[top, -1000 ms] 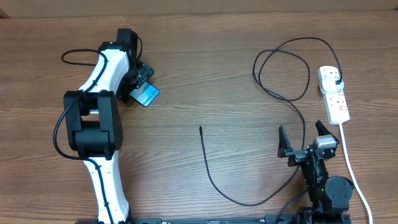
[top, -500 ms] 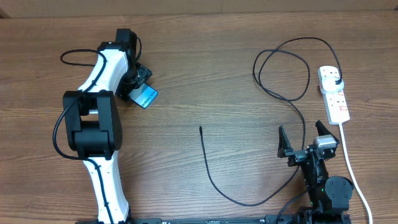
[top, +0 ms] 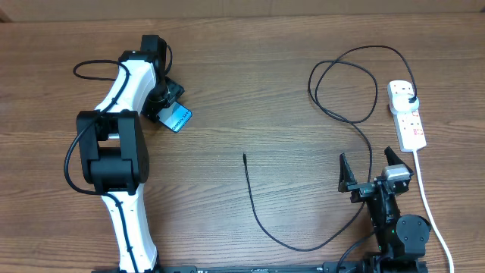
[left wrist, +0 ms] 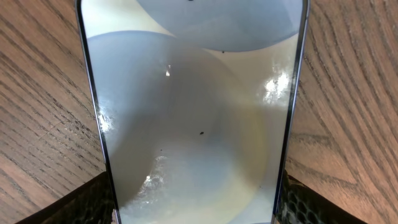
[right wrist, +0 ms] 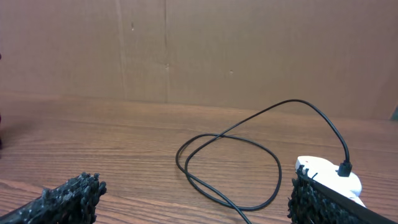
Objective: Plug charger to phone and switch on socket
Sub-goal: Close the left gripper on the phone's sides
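Wooden table [top: 250,76] — charger [top: 245,159] lies between phone [top: 180,119], socket [top: 409,121].

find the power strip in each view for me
overhead: power strip at the right edge, upper half.
left wrist: not in it; the phone fills the picture.
right wrist: lower right corner.
shared landmark: the black cable looping just left of it, overhead and right wrist.
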You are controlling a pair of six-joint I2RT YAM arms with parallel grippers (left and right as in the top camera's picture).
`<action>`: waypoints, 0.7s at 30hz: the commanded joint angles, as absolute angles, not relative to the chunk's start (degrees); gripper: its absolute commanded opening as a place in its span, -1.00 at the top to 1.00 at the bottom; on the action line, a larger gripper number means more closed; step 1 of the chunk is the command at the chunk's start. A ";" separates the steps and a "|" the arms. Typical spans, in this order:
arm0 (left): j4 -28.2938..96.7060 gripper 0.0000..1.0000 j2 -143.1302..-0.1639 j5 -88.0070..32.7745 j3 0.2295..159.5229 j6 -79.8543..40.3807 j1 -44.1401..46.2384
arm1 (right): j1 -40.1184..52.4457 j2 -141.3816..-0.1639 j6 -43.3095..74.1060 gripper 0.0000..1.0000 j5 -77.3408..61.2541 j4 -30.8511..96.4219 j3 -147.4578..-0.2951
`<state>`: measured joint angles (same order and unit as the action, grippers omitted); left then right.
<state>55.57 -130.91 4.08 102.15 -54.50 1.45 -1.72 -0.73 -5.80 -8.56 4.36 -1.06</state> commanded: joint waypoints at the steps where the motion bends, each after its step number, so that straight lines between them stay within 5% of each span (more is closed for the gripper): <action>1: 55.81 -0.37 -132.88 3.33 102.37 -55.27 1.19 | -1.23 -0.16 -5.87 -1.00 -8.40 4.14 -0.45; 11: 55.83 0.27 -132.88 3.51 102.37 -55.24 1.19 | -1.23 -0.16 -5.87 -1.00 -8.40 4.12 -0.45; 18: 55.66 0.91 -132.86 3.55 102.37 -55.27 1.19 | -1.23 -0.16 -5.87 -1.00 -8.40 4.12 -0.45; 21: 55.61 0.92 -132.88 3.55 102.37 -55.29 1.19 | -1.23 -0.16 -5.87 -1.00 -8.40 4.14 -0.45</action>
<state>55.64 -130.91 4.08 102.17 -54.52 1.45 -1.72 -0.73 -5.80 -8.60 4.34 -1.06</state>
